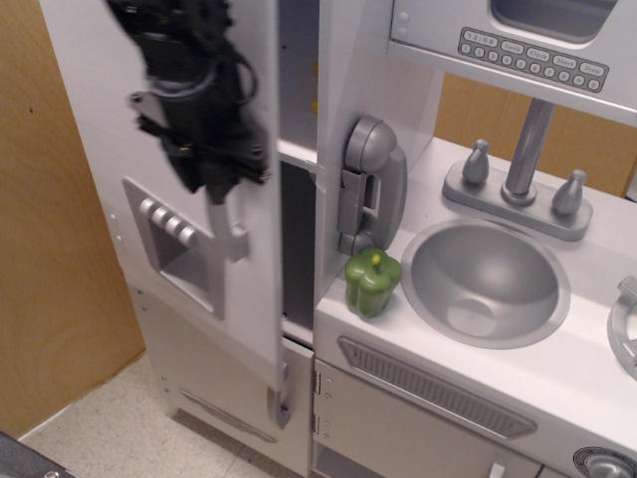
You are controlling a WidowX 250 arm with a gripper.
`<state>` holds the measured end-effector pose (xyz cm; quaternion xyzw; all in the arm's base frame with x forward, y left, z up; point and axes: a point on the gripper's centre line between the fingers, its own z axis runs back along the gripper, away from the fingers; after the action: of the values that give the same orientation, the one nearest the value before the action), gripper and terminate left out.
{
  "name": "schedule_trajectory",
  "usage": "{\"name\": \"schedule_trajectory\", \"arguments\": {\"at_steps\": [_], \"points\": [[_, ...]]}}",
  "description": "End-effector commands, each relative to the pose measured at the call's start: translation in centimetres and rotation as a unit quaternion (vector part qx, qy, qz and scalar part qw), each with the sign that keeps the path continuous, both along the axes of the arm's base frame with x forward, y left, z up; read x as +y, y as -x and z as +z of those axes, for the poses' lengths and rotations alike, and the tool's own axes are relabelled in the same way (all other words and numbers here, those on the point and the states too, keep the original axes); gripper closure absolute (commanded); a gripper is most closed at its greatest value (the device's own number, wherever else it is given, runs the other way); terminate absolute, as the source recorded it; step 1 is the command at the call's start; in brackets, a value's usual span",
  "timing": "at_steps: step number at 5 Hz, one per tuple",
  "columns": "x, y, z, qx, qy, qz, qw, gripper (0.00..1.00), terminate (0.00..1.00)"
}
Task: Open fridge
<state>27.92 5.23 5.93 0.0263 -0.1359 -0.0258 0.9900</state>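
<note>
The tall white fridge door (100,129) stands partly open, swung out to the left. A gap on its right side shows a white shelf (298,154) and the dark inside. My black gripper (212,179), blurred by motion, is at the top of the door's grey curved handle (227,231) and looks shut on it. The grey dispenser panel (175,244) with its buttons sits on the door, left of the handle.
A grey toy phone (370,184) hangs on the cabinet side right of the opening. A green pepper (373,282) stands on the counter beside the sink (485,282). A smaller white door (209,368) lies below the fridge door. A wooden panel (45,259) stands at the left.
</note>
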Motion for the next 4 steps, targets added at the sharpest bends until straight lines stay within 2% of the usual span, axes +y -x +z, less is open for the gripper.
{"name": "schedule_trajectory", "arguments": {"at_steps": [1,2,3,4], "points": [[0.1,2.3,2.9,0.039,-0.013,-0.011,0.9991,0.0,0.0],[-2.2,3.3,2.2,0.089,0.005,-0.023,0.9958,0.0,0.0],[-6.0,2.9,1.7,0.109,0.003,-0.03,0.9936,0.0,0.0],[-9.5,1.6,1.0,0.087,-0.004,-0.081,0.9929,0.0,0.0]]}}
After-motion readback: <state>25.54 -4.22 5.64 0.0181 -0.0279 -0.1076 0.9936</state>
